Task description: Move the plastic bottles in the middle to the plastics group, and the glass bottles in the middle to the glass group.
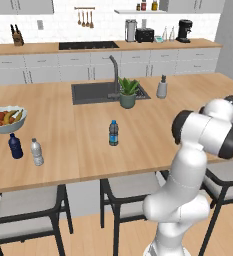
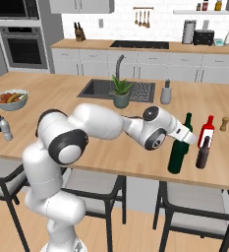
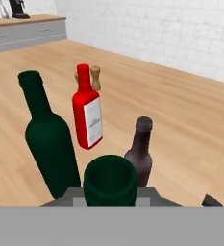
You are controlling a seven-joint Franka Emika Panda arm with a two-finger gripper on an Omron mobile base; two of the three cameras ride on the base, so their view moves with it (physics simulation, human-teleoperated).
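Green wine bottle (image 2: 178, 150) stands upright near the front edge of the wooden counter (image 2: 86, 133), at its right end, with the gripper (image 2: 188, 137) at its neck; the jaws seem clamped on it, though the fingers are hidden, so I cannot tell for sure. Just right of it stand the brown bottle (image 2: 203, 153) and the red bottle (image 2: 207, 132), with another green bottle (image 3: 48, 137) close by. Far to the left, mid-counter, the water bottle (image 1: 113, 133) stands alone, with the navy bottle (image 1: 15, 146) and the clear bottle (image 1: 36, 152) near the fruit bowl (image 1: 7, 120).
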